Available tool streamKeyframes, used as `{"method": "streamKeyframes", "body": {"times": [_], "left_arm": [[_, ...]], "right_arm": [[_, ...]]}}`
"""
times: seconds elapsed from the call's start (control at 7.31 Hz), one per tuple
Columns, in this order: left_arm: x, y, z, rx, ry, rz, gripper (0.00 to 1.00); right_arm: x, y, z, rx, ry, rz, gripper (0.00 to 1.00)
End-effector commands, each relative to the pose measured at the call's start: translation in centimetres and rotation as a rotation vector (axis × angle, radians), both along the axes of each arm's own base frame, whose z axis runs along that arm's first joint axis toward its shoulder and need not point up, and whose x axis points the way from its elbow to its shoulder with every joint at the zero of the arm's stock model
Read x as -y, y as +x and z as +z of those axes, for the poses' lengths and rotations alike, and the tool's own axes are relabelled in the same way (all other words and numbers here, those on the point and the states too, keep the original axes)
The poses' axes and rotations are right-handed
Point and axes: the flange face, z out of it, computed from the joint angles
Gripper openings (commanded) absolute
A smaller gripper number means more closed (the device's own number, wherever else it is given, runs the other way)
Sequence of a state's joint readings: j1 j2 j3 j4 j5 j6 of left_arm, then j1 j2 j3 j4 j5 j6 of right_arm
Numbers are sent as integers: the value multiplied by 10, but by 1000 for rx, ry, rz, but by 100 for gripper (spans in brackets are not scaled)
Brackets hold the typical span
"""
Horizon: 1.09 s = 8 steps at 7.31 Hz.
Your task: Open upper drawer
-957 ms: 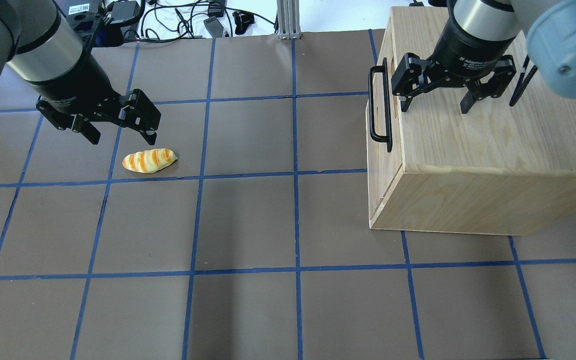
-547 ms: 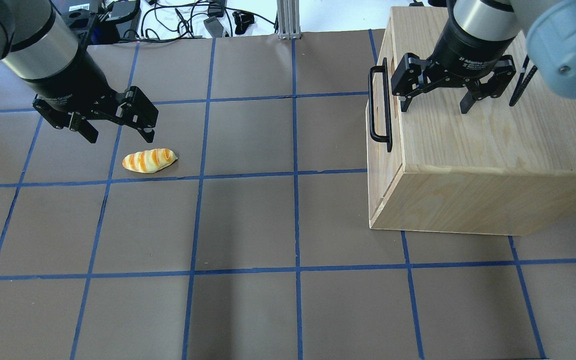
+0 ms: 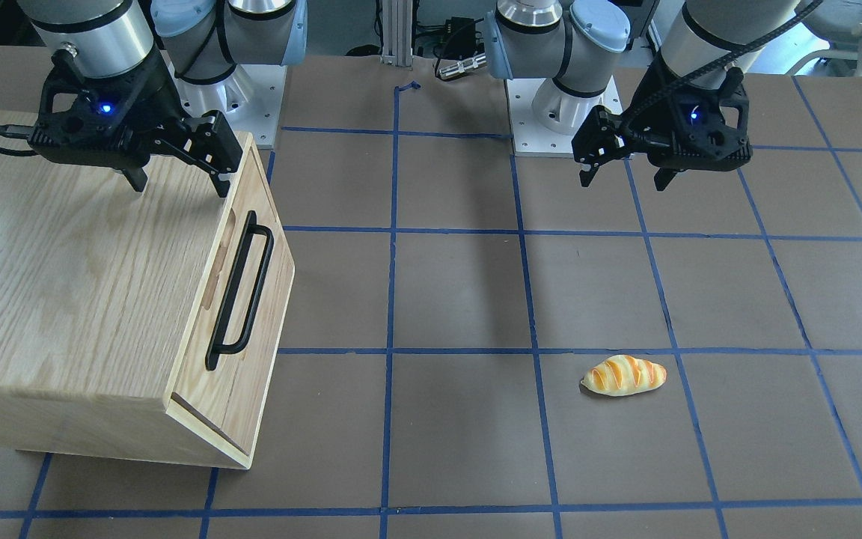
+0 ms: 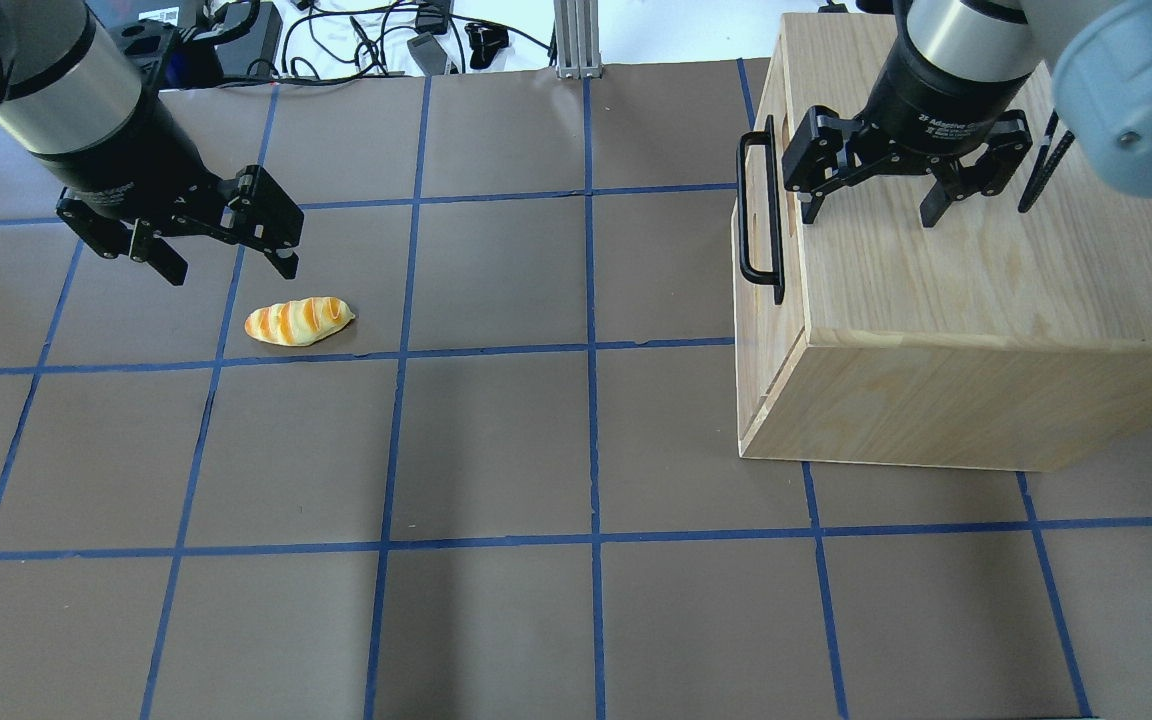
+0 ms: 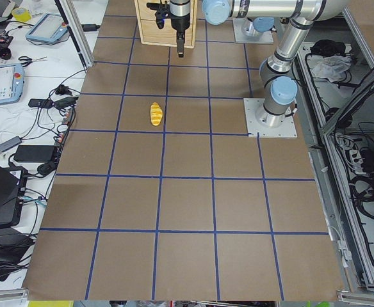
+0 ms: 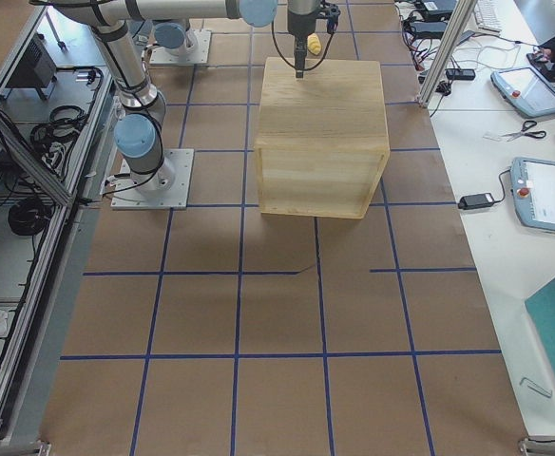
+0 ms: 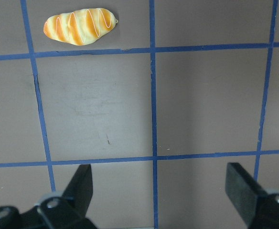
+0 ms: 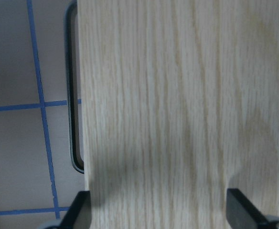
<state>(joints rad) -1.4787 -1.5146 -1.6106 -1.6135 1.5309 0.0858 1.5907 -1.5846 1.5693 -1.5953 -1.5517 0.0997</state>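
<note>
The upper drawer [image 3: 265, 293] sits flush in the front of the light-wood cabinet [image 4: 986, 300]. Its long black bar handle [image 4: 759, 215] also shows in the front-facing view [image 3: 240, 292] and in the right wrist view [image 8: 73, 95]. An oval finger slot [image 3: 218, 258] lies beside the handle. My right gripper [image 4: 868, 215] is open and empty. It hovers over the cabinet's top [image 3: 79, 284], close to the edge above the handle, and touches nothing. My left gripper [image 4: 232, 272] is open and empty over the mat, far from the drawer.
A striped toy bread roll [image 4: 298, 321] lies on the brown mat just in front of my left gripper; it also shows in the left wrist view [image 7: 80, 26]. Cables and power bricks [image 4: 416, 40] lie beyond the mat's far edge.
My left gripper has moved only slightly to the left. The right gripper and the drawer have not moved.
</note>
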Motion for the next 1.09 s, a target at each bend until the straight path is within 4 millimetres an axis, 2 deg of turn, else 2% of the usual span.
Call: {"method": "streamKeyframes", "body": {"times": [0.0, 0.27, 0.41, 0.55, 0.82, 0.96], "left_arm": [[8, 10, -3, -18, -14, 23, 100], [16, 5, -9, -22, -34, 56, 100], [22, -11, -15, -92, -29, 139, 100], [31, -36, -16, -102, -77, 123, 100], [39, -90, -32, -124, -100, 135, 100], [35, -114, -40, -126, -77, 135, 100]], "right_arm": [[0, 0, 0, 1, 0, 0, 100], [0, 0, 0, -1, 0, 0, 100], [0, 0, 0, -1, 0, 0, 100], [0, 0, 0, 1, 0, 0, 100], [0, 0, 0, 1, 0, 0, 100], [0, 0, 0, -1, 0, 0, 100]]}}
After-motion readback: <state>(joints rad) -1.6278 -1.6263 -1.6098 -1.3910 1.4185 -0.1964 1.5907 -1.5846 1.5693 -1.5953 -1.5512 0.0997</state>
